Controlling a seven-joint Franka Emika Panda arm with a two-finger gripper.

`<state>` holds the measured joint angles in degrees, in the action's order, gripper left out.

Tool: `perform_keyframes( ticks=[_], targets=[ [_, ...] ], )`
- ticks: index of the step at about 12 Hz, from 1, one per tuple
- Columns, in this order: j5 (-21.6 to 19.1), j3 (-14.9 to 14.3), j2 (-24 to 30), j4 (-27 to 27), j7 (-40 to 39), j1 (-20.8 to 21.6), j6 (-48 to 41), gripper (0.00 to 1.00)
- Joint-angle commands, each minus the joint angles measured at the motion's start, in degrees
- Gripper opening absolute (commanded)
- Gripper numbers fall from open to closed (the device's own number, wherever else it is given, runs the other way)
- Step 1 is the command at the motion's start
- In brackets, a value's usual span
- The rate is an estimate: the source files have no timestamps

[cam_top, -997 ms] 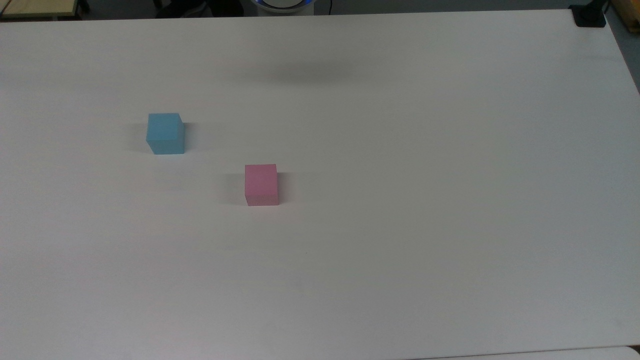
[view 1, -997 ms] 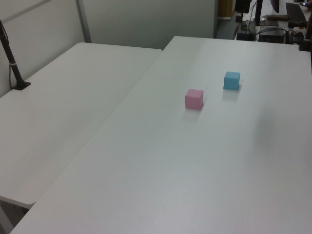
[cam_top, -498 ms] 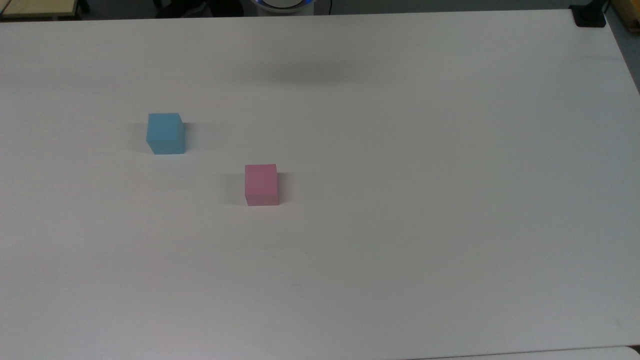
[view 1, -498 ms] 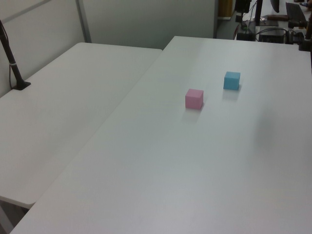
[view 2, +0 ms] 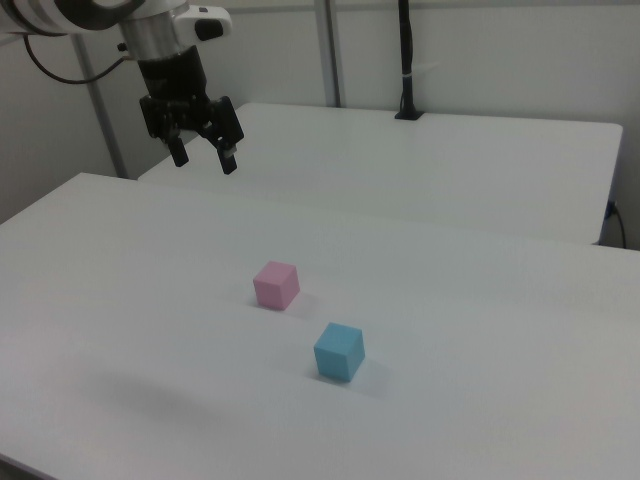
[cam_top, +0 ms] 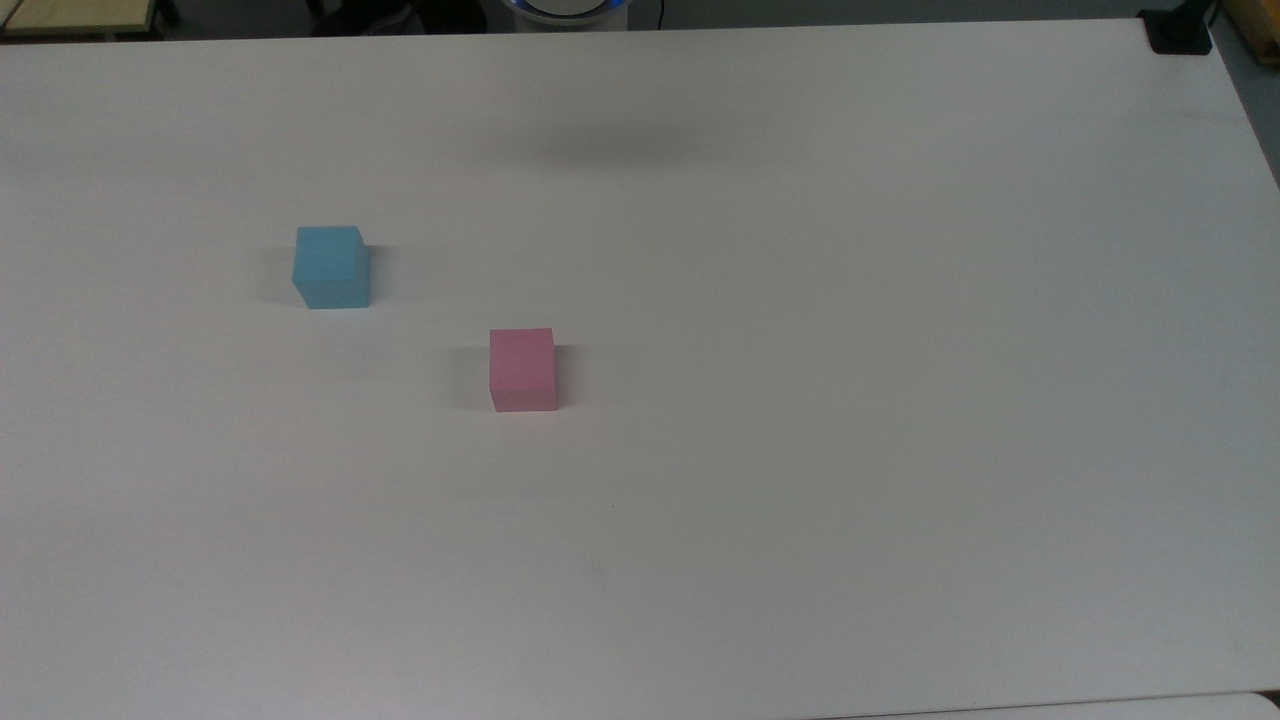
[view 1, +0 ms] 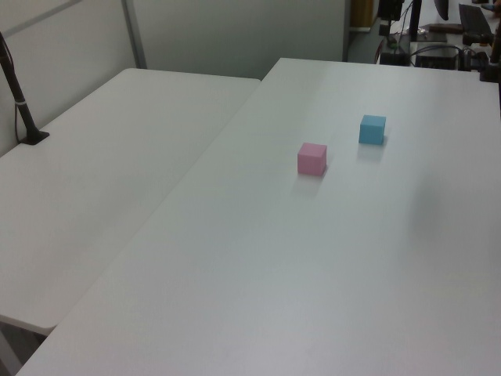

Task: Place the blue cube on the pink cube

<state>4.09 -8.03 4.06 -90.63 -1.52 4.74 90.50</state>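
Note:
The light blue cube (cam_top: 331,267) rests on the white table (cam_top: 800,400), left of centre in the top view. The pink cube (cam_top: 522,369) stands apart from it, lower and to the right in the top view. The left view shows the blue cube (view 1: 373,129) behind the pink cube (view 1: 311,159). In the right view the blue cube (view 2: 339,351) is nearer the camera than the pink cube (view 2: 276,284). My gripper (view 2: 205,160) hangs open and empty high above the table, at the right view's upper left, far from both cubes.
A second white table (view 1: 102,157) adjoins on the left view's left. A black pole on a clamp (view 2: 406,60) stands at its far edge. The robot base (cam_top: 565,8) sits at the top view's upper edge. A black clamp (cam_top: 1180,30) sits on the table's top-right corner.

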Motion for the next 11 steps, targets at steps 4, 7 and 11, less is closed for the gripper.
perform_keyframes(
  ticks=[4, 7, 11],
  targets=[
    [0.65, -0.40, 0.16, 1.16, -2.44, 0.35, -3.23, 1.00],
    [0.57, -0.40, -0.01, 1.42, -2.44, 0.18, -3.49, 1.00],
    [-0.23, -0.40, 0.16, 1.42, -2.79, 0.09, -4.72, 1.00]
  ],
)
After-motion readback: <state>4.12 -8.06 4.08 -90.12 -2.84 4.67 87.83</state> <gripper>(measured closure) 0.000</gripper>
